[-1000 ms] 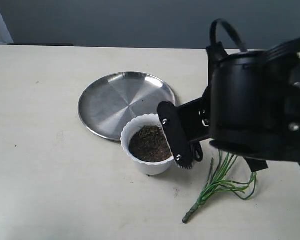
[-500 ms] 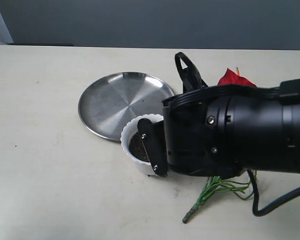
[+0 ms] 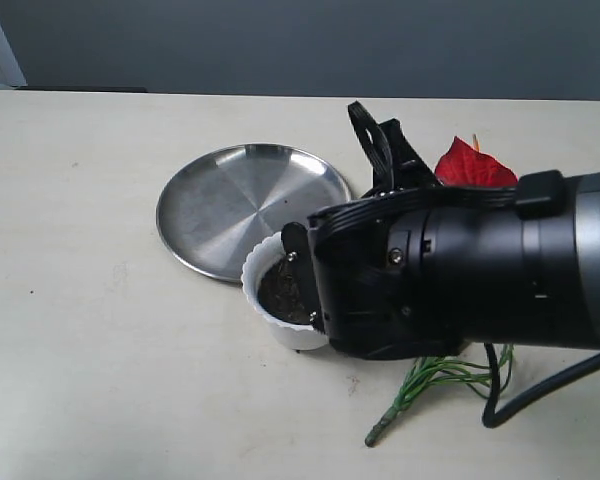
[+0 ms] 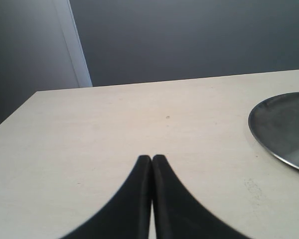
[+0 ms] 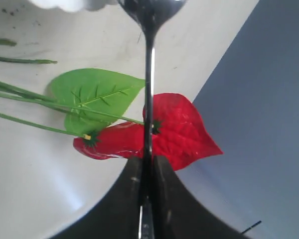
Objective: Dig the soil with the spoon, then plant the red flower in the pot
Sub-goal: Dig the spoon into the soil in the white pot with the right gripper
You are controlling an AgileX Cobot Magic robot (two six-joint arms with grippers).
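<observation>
The white scalloped pot (image 3: 265, 300) stands in front of the steel plate, with dark soil (image 3: 278, 288) showing inside it. My right gripper (image 3: 310, 300) hangs over the pot's right half and hides that side. It is shut (image 5: 148, 162) on the thin handle of the silver spoon (image 5: 149, 84). The spoon's bowl (image 5: 150, 10) points toward the pot rim (image 5: 70, 4). The red flower (image 3: 475, 165) lies on the table behind the right arm, with its stems (image 3: 430, 380) at the front. Its red blooms (image 5: 182, 134) and green leaf (image 5: 97, 94) show past the spoon. My left gripper (image 4: 152, 160) is shut and holds nothing.
A round steel plate (image 3: 235, 200) lies on the table just behind the pot, and its edge (image 4: 284, 129) also shows in the left wrist view. The bulky right arm (image 3: 480, 270) covers the table's right middle. A grey wall (image 3: 280, 40) stands behind.
The right arm has turned and dropped lower and leftward over the pot, covering more of the soil. The red bloom has come into sight behind the arm.
</observation>
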